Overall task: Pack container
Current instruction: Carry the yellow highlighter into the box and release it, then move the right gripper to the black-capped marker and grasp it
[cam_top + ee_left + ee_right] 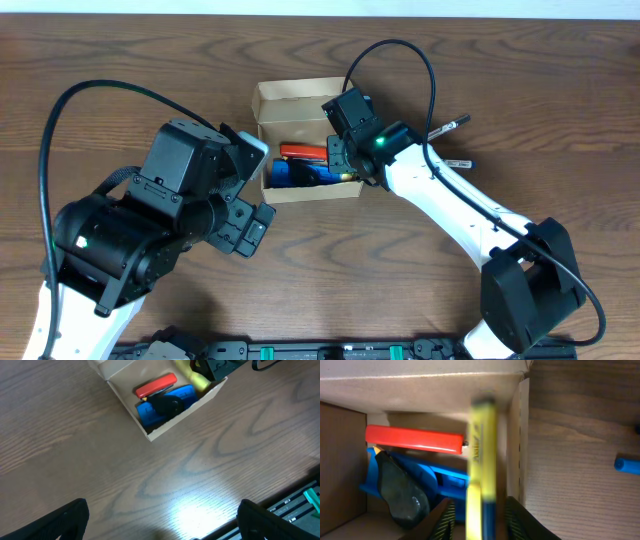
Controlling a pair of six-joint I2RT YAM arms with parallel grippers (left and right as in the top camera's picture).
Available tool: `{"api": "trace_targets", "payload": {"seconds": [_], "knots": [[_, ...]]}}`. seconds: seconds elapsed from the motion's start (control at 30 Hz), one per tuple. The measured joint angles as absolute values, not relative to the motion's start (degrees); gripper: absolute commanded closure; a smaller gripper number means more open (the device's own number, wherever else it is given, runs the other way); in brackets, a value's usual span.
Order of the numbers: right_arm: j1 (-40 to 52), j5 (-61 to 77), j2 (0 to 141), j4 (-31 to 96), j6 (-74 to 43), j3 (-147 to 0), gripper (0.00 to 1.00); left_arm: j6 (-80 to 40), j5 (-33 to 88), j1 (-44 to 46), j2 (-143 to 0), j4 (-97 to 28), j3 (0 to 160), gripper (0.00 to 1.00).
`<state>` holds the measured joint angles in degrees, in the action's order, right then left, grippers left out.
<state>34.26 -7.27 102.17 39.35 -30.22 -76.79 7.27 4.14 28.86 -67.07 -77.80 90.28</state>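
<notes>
The container, a tan cardboard box with its flap lid open at the back, lies mid-table and also shows in the left wrist view and the right wrist view. Inside lie a red stapler-like tool, a wide blue object and a dark rounded object. My right gripper hangs over the box's right end. A blurred yellow marker stands between its fingers with gaps on both sides. My left gripper is open and empty over bare table in front of the box.
A black pen and a blue-capped pen lie on the table right of the box. The table's front edge with a black rail runs close to my left gripper.
</notes>
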Motion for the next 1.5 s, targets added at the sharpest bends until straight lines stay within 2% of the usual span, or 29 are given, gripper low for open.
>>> {"api": "trace_targets", "payload": {"seconds": [0.2,0.47,0.5,0.53,0.57,0.6,0.63,0.8,1.03,1.17,1.27,1.5], "knots": [[34.3,-7.1,99.8,39.9,-30.0,-76.8,0.63,7.3,4.1,28.9,-67.1,-77.8,90.3,0.05],[33.1,-12.1,84.2,44.4,-29.3,-76.9,0.6,7.3,4.1,28.9,-67.1,-77.8,90.3,0.05],[32.0,-13.0,82.5,45.6,-29.3,-77.1,0.57,7.3,4.1,28.9,-67.1,-77.8,90.3,0.05],[30.5,-13.7,81.3,46.6,-29.3,-77.2,0.48,7.3,4.1,28.9,-67.1,-77.8,90.3,0.05],[29.1,-14.3,80.6,47.4,-29.6,-77.2,0.32,7.3,4.1,28.9,-67.1,-77.8,90.3,0.05],[27.6,-14.8,80.2,48.1,-29.6,-77.2,0.1,7.3,4.1,28.9,-67.1,-77.8,90.3,0.05],[25.7,-14.9,80.1,48.6,-29.5,-77.2,0.01,7.3,4.1,28.9,-67.1,-77.8,90.3,0.05],[19.5,-13.3,80.6,48.6,-29.5,-77.2,0.01,7.3,4.1,28.9,-67.1,-77.8,90.3,0.05],[18.0,-12.2,80.9,45.3,-31.2,-77.2,0.03,7.3,4.1,28.9,-67.1,-77.8,90.3,0.05],[16.7,-12.2,84.2,46.5,-40.2,-77.3,0.05,7.3,4.1,28.9,-67.1,-77.8,90.3,0.05],[14.3,-11.8,89.5,48.1,-47.0,-77.3,0.01,7.3,4.1,28.9,-67.1,-77.8,90.3,0.05],[7.8,-8.6,104.1,54.0,-54.1,-84.5,0.01,7.3,4.1,28.9,-67.1,-77.8,90.3,0.05]]}}
